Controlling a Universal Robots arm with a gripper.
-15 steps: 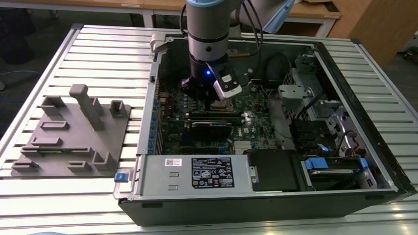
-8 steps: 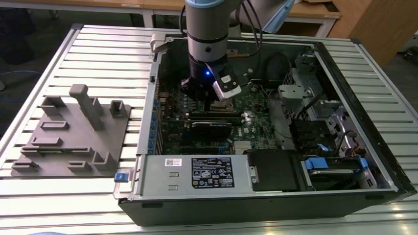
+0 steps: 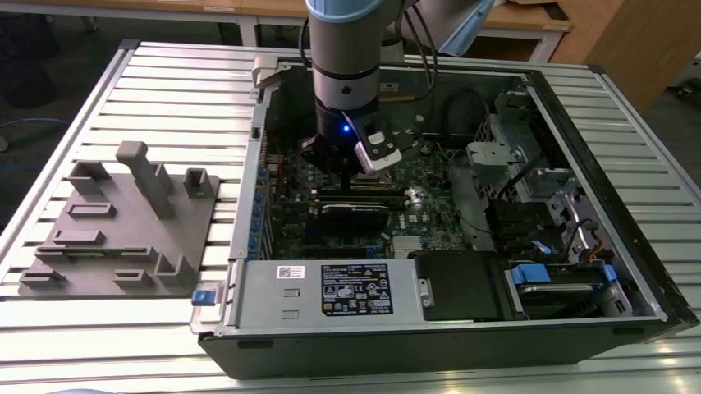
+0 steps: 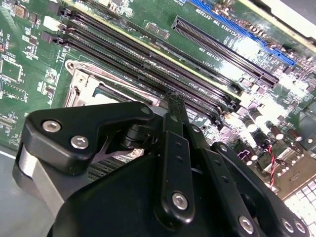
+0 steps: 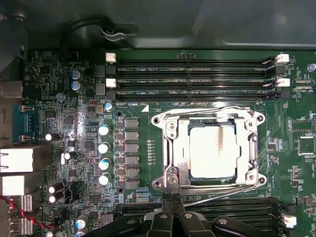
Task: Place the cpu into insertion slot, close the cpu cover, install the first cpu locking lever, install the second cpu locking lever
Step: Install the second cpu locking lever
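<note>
Already seated, cpu [image 5: 211, 150]: silver-grey top flat inside the insertion slot [image 5: 183, 170], showing through the window of the cpu cover [image 5: 173, 148], near the middle of the motherboard [image 5: 79, 74] beside the long memory slots [image 5: 192, 79].
Cover: down flat over the chip, frame square on the socket rim.
Levers: one thin wire locking lever [image 5: 217, 108] along the socket edge nearest the memory slots, lying slightly skewed; another lever [image 5: 222, 197] along the opposite edge, angling away from the frame; neither clearly tucked under its catch, by the look of it.
Gripper [image 5: 173, 210]: black fingers [image 4: 173, 128] drawn together to a narrow tip, nothing held between them, tip just beside the socket corner by the second lever's free end.
Arm [image 3: 345, 82]: reaching straight down into the open computer case [image 3: 613, 246] on the slatted table [image 3: 164, 90], over the board's middle; grey fixture block [image 3: 121, 230] well apart, toward the exterior view's left.
Step in hand: judged to be the lever stage, placing and cover closing looking done.
Next move calls for: closed tip pressed on the lever wire, pushed down and sideways under its hook, without scraping the board or the chip.
</note>
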